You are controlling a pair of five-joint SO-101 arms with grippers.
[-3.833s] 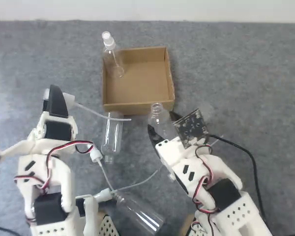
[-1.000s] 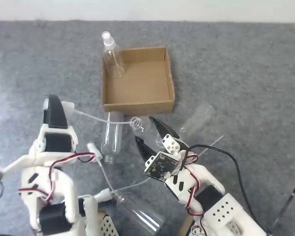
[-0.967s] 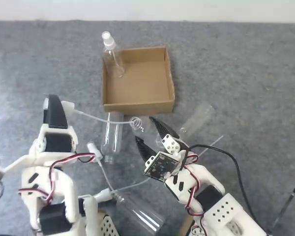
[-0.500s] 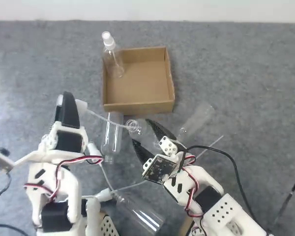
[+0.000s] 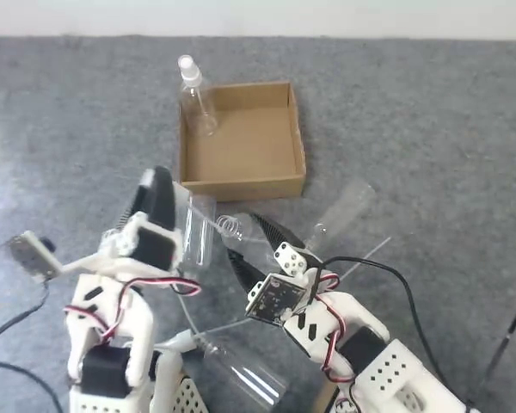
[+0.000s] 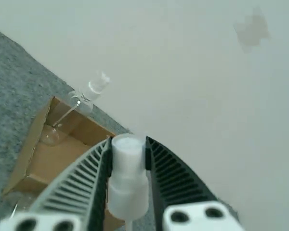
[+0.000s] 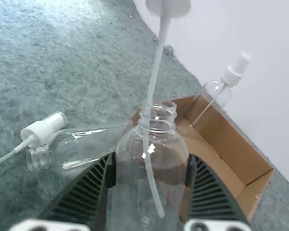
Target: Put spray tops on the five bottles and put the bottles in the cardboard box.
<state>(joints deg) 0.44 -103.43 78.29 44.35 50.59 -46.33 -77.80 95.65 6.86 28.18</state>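
Overhead first: cardboard box (image 5: pixel 241 185) at upper centre, with just one capped bottle (image 5: pixel 196 99) propped in its upper-left corner. Below it, loose bottles (image 5: pixel 198 237) lying out on the grey carpet (image 5: pixel 430 129).

Left wrist view: left gripper (image 6: pixel 128 147) pinched narrowly on a white spray top (image 6: pixel 128 178).

Right wrist view: right gripper (image 7: pixel 151 166) clasping an open-necked bottle (image 7: pixel 151 149), dip tube (image 7: pixel 156 72) threaded into the neck, top not yet seated.

Seemingly one bottle done, four left to cap and box.

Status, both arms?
Left gripper shut on spray top. Right gripper shut on open bottle, dip tube through its neck, top not seated. Capped bottle in cardboard box.
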